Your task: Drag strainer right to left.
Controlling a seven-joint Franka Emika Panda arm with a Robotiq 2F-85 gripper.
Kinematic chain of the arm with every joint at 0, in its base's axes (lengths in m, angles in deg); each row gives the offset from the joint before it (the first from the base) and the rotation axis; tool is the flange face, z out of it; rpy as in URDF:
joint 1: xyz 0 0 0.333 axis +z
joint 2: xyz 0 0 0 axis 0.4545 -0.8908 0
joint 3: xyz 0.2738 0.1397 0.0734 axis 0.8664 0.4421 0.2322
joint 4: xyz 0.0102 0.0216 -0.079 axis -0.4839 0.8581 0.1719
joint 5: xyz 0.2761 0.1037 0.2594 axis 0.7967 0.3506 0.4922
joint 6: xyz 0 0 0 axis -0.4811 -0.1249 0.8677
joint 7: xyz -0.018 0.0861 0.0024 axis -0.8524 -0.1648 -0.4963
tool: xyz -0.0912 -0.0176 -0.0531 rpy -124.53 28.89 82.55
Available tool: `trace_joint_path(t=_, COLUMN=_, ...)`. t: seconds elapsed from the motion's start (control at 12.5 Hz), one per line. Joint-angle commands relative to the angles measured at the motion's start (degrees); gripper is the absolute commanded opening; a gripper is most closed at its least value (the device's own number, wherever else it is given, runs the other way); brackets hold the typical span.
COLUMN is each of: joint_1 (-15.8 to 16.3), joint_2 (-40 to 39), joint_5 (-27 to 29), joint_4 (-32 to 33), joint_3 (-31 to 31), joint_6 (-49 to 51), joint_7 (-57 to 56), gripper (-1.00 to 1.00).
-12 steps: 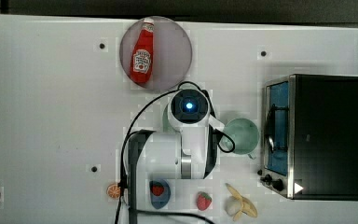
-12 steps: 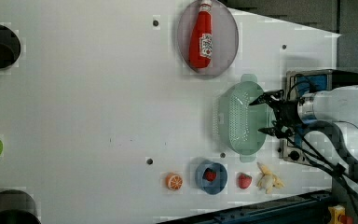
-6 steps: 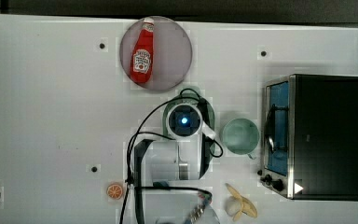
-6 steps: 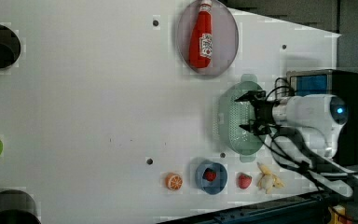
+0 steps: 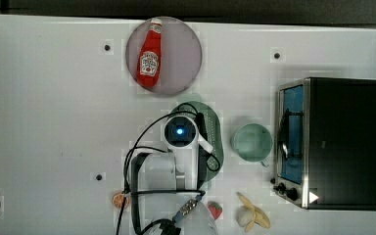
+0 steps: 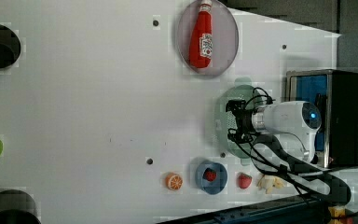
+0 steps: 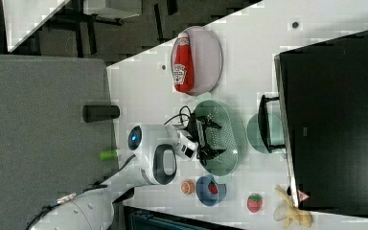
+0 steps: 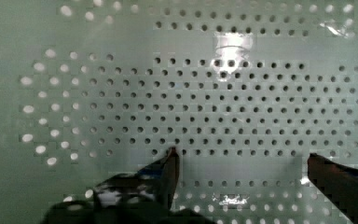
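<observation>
The strainer (image 5: 216,131) is a pale green oval colander lying on the white table, between the ketchup plate and the green cup in the top view. My gripper (image 7: 211,137) reaches down into its bowl (image 7: 230,139) with both fingers spread apart. In the wrist view the perforated bottom (image 8: 214,107) lies close under the gripper (image 8: 242,161), and the two dark fingertips (image 8: 170,163) stand far apart just above the holes, with nothing between them. In the left view the gripper (image 6: 236,122) sits over the strainer (image 6: 223,122).
A ketchup bottle (image 5: 149,54) lies on a grey plate (image 5: 188,54) behind the strainer. A round green cup (image 5: 252,142) and a toaster oven (image 5: 333,142) stand to the top view's right. A banana (image 5: 252,216), a strawberry (image 5: 216,209), an orange slice (image 5: 119,199) and a blue bowl (image 6: 210,176) sit near the arm's base.
The arm has swung toward the top view's left and the gripper has gone down into the strainer's bowl. The strainer and the cup have hardly shifted.
</observation>
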Motion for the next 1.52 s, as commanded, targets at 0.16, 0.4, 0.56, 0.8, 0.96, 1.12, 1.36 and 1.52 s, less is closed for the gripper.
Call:
trace_joint_path(t=0.16, joint_1=1.2, joint_2=1.3, joint_5=-1.0, joint_4=-0.7, joint_3=0.7, joint_6=-0.6, joint_7=6.1, gripper=1.0)
trace_joint_path(t=0.4, joint_1=4.0, joint_2=1.1, joint_5=-0.3, joint_4=-1.0, joint_3=1.2, joint_6=-0.6, joint_7=10.6, gripper=1.0)
trace_joint_path(t=0.56, joint_1=6.0, joint_2=1.1, joint_5=-0.2, joint_4=-1.2, joint_3=1.9, joint_6=-0.6, joint_7=13.4, gripper=1.0)
trace_joint_path(t=0.8, joint_1=9.0, joint_2=0.9, joint_5=-0.1, joint_4=-1.7, joint_3=3.1, joint_6=-0.6, joint_7=18.4, gripper=1.0)
trace_joint_path(t=0.96, joint_1=11.0, joint_2=0.4, joint_5=0.2, joint_4=-2.7, joint_3=3.9, joint_6=-0.5, joint_7=20.2, gripper=1.0)
trace_joint_path(t=1.12, joint_1=12.8, joint_2=-0.6, joint_5=1.7, joint_4=-4.0, joint_3=4.4, joint_6=-0.5, joint_7=20.7, gripper=1.0)
trace_joint_path(t=1.36, joint_1=15.4, joint_2=-2.5, joint_5=5.4, joint_4=-6.8, joint_3=4.8, joint_6=-0.4, joint_7=20.7, gripper=1.0)
trace_joint_path(t=1.52, joint_1=17.1, joint_2=-3.3, joint_5=6.5, joint_4=-8.5, joint_3=5.0, joint_6=0.5, joint_7=20.8, gripper=1.0)
